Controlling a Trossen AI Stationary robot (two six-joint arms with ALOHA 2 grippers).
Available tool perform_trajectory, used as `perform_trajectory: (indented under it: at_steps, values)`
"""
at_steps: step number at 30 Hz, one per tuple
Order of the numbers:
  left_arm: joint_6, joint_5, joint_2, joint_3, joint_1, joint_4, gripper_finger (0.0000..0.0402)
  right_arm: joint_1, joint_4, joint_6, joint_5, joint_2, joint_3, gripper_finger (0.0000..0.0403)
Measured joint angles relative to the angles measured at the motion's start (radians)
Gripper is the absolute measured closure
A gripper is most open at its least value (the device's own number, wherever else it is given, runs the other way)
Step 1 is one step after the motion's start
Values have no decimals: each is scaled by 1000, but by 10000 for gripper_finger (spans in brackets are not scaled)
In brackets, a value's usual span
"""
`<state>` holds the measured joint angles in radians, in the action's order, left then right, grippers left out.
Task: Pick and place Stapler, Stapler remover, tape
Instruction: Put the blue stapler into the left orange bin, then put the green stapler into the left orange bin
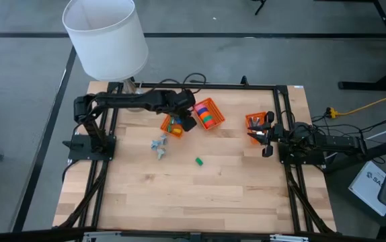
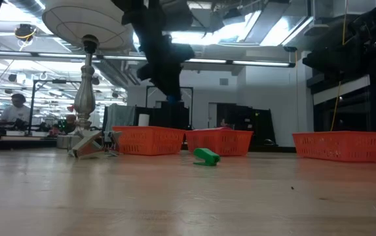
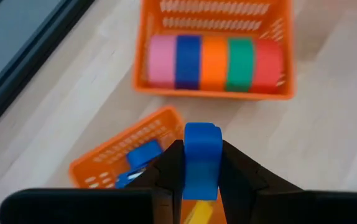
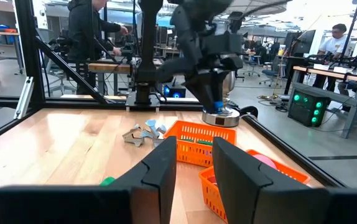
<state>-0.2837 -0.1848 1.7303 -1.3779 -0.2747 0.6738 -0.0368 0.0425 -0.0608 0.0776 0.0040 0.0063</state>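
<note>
Green piece (image 1: 198, 160) lay loose mid-table, staple removers (image 1: 159, 144) in a heap beyond it (not sorted yet, I'd guess). Left gripper (image 3: 201, 163) was clamped on a blue stapler (image 3: 201, 158), above the small orange basket (image 3: 107, 155) for a drop. Tape (image 3: 214, 63) sat binned behind. Right gripper (image 4: 194, 163) waited, fingers apart, by the right-hand basket (image 1: 255, 121).

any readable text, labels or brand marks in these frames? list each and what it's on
"SA": start of a word on the white sheet on the floor right of the table, high view; the rest is too small to read.
Nothing legible on the orange baskets, the tape rolls, or the blue piece in the left gripper.
</note>
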Motion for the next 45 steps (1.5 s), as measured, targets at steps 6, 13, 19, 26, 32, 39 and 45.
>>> perform_trajectory:
  at_steps: [6, 13, 19, 26, 32, 39, 45]
  values:
    - [-46, 0, 2, 48, -41, 10, 336, 0, 0, 0, 0, 0, 0, 295]
    - [-88, 3, 2, 120, -62, 5, 336, 0, 0, 0, 0, 0, 0, 295]
    - [-99, 46, 2, 188, -62, -79, 336, 0, 0, 0, 0, 0, 0, 295]
    - [-99, 64, 4, 260, -64, -187, 317, 0, 0, 0, 0, 0, 0, 295]
    - [-98, 59, 4, 261, -63, -211, 288, 0, 0, 0, 0, 0, 0, 295]
    - [-96, 29, 4, 261, -63, -235, 286, 0, 0, 0, 0, 0, 0, 295]
    - [-96, 30, 4, 261, -63, -254, 286, 0, 0, 0, 0, 0, 0, 295]
